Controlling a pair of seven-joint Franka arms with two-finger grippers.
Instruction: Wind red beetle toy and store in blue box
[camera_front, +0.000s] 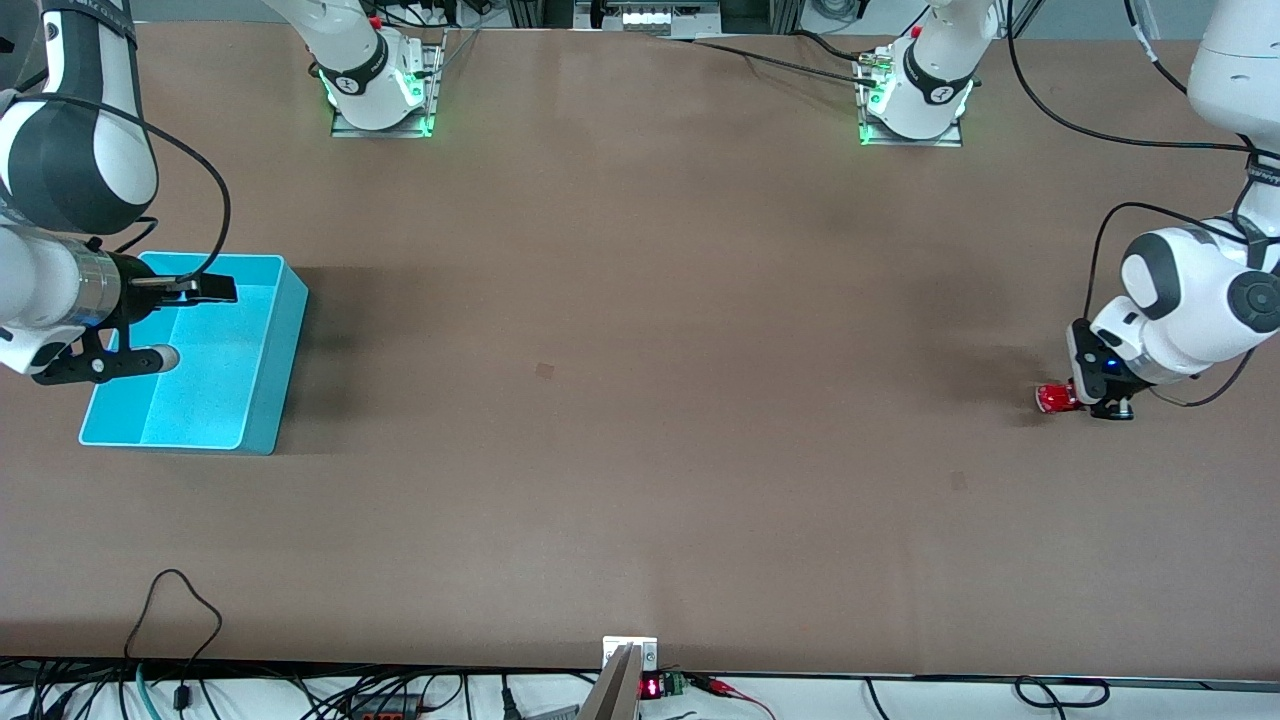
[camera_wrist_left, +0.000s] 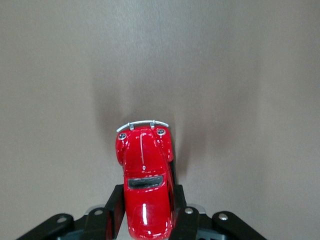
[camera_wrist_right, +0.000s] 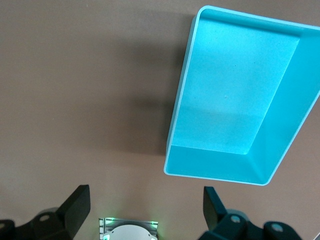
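Observation:
The red beetle toy (camera_front: 1053, 398) is at the left arm's end of the table, low at the table surface. My left gripper (camera_front: 1090, 395) is shut on its rear half. In the left wrist view the toy (camera_wrist_left: 144, 170) sits between the two black fingers (camera_wrist_left: 114, 210), silvery bumper pointing away from the gripper (camera_wrist_left: 148, 205). The blue box (camera_front: 270, 330) stands empty at the right arm's end of the table. My right gripper (camera_front: 180, 325) hovers over the box, open and empty. The right wrist view shows the box (camera_wrist_right: 295, 115) and the spread gripper (camera_wrist_right: 145, 205).
The two arm bases (camera_front: 380, 95) (camera_front: 915, 100) stand along the table edge farthest from the front camera. The right arm's base (camera_wrist_right: 129, 231) also shows in the right wrist view. A small dark mark (camera_front: 544, 370) is on the brown table. Cables (camera_front: 180, 640) hang at the nearest edge.

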